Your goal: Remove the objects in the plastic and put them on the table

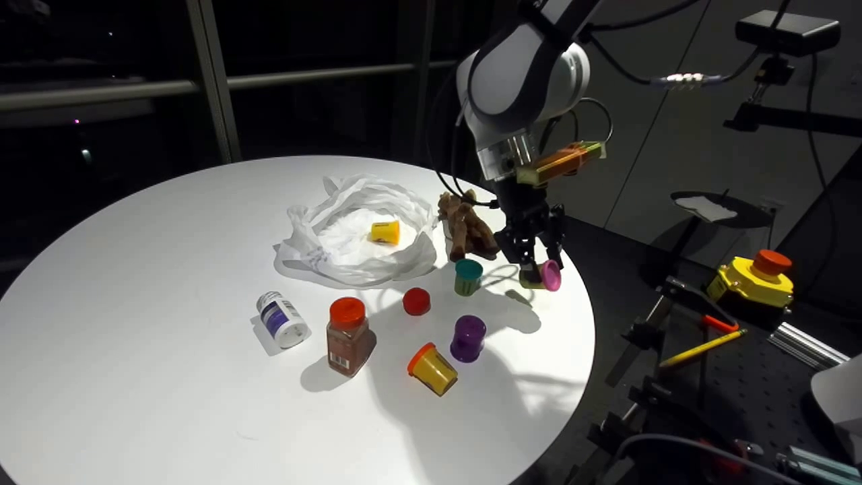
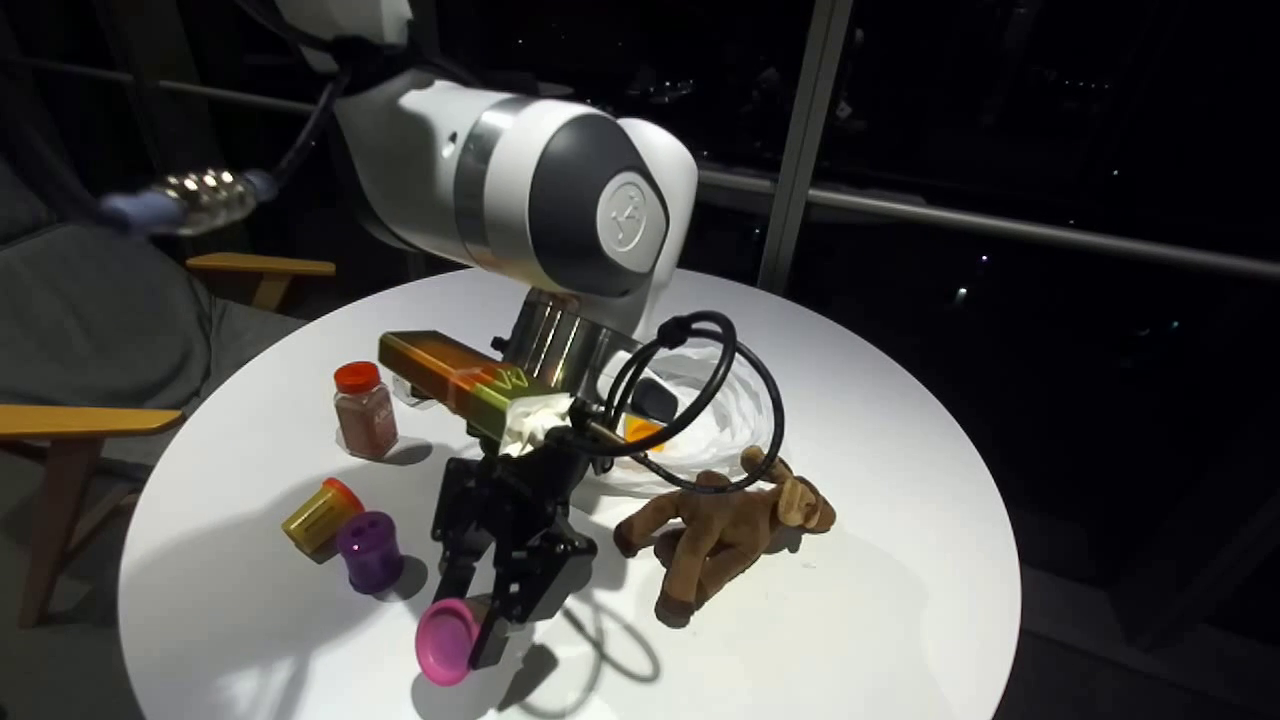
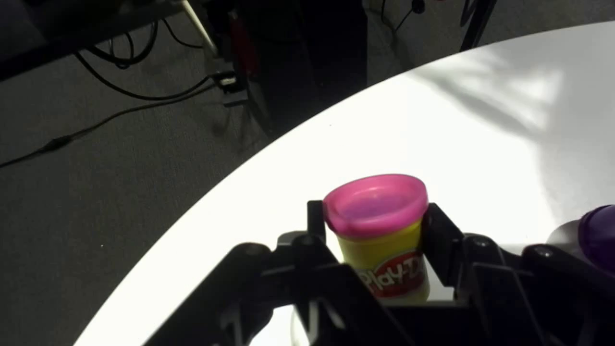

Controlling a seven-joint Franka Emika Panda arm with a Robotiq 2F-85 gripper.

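Observation:
My gripper is shut on a yellow Play-Doh tub with a pink lid. It holds the tub tilted on its side, above the table near its edge. In the wrist view, the fingers press both sides of the tub near its lid; the tub also shows in an exterior view. The white plastic bag lies open on the table with a yellow-orange tub inside. The arm partly hides the bag in an exterior view.
On the table are a teal-lidded tub, a red-lidded tub, a purple tub, an orange-lidded tub, a spice jar, a white bottle and a brown plush animal.

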